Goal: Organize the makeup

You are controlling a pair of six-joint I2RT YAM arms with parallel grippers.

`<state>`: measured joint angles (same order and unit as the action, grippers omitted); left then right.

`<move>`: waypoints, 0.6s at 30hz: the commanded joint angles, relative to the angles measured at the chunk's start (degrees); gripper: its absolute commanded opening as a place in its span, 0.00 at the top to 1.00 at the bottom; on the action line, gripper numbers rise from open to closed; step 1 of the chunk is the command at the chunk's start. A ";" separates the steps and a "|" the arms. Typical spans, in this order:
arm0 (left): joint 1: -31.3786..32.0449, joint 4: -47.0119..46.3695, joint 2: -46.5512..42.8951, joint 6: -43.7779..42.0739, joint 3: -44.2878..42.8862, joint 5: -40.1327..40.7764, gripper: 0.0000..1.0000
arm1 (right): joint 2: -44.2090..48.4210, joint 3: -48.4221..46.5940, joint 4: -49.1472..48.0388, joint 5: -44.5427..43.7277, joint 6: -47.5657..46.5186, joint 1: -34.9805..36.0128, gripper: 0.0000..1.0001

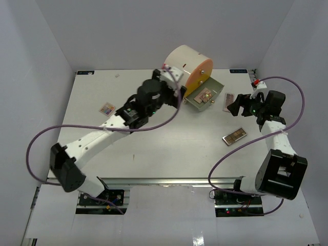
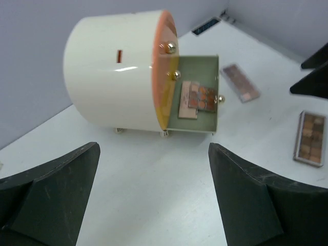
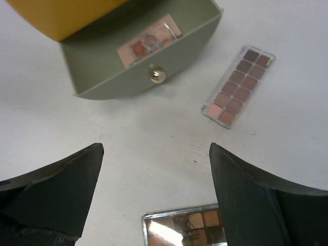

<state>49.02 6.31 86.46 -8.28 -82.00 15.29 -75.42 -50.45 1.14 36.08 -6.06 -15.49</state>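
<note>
**Layout.** The round drawer box [image 1: 185, 64] stands at the far middle of the counter [image 1: 154, 154]. Its green drawer [image 1: 218, 88] is pulled out towards the right, and stowed palettes [image 1: 206, 95] lie flat inside it. Three palettes are loose on the counter:
- a pink palette [image 3: 238, 87] just right of the drawer;
- a mirrored palette [image 1: 234, 136] nearer, right of centre;
- a small palette [image 1: 107, 108] well apart on the left.

No sponges or lipstick tubes can be made out.

**Fingers.** The left fingers [image 2: 56, 189] are spread wide and hold nothing. They sit above the counter just left of the box, aimed at the drawer. The right fingers [image 3: 256, 200] are also spread wide and empty, above the counter between the pink and mirrored palettes.

**Orientation.** The pink palette's long axis runs near to far, with the far end leaning slightly right. The mirrored palette's long axis runs left to right, with the right end a little farther off. Both lie face up and flat. The small palette looks nearly square and sits skewed.

**Handling (a judgement).** These read as thin, stiff, light plastic cases with glossy, probably slippery tops.
- Because they lie flush on the counter, there is little edge to catch.
- The likeliest hold is across the short width, pinching the two long edges near mid-length so the case does not swing.
- The pressed powder inside would crack if dropped, so a low, level carry to the drawer suits best.
</note>
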 commanded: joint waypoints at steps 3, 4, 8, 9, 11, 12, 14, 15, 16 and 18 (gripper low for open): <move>-20.39 -0.61 -16.26 16.51 22.65 -20.42 0.02 | -12.72 -13.03 8.63 -25.15 -5.96 7.87 0.10; -20.88 -1.43 -17.30 17.03 24.74 -21.23 0.02 | -15.17 -14.63 9.22 -28.85 -5.92 9.42 0.10; -24.04 -2.08 -17.84 19.97 28.76 -26.13 0.02 | -24.20 -19.60 9.86 -41.44 -1.44 12.35 0.10; -24.85 -1.97 -17.09 20.05 28.98 -27.57 0.02 | -26.78 -21.69 10.06 -43.58 1.19 12.60 0.10; -25.11 -0.98 -16.21 20.05 28.33 -27.21 0.02 | -29.79 -24.90 11.39 -45.40 3.75 12.77 0.10; -25.14 -0.84 -16.06 20.14 28.13 -27.42 0.02 | -31.05 -26.38 11.85 -45.46 4.56 12.77 0.10; -25.20 -1.14 -16.25 20.15 28.26 -28.05 0.02 | -33.06 -28.76 12.33 -44.80 6.70 12.83 0.10; -25.20 -1.18 -16.46 20.12 28.33 -27.95 0.02 | -33.73 -29.69 12.54 -44.63 7.63 12.88 0.10; -25.20 -1.13 -16.73 20.06 28.38 -27.63 0.02 | -34.37 -30.65 12.81 -44.52 8.28 12.94 0.10; -25.20 -1.19 -17.42 20.03 28.63 -26.85 0.02 | -35.97 -32.61 13.23 -45.45 8.96 13.10 0.10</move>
<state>24.06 6.38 71.60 10.79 -52.80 -10.02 -110.64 -77.20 13.81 -5.56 -1.34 -2.48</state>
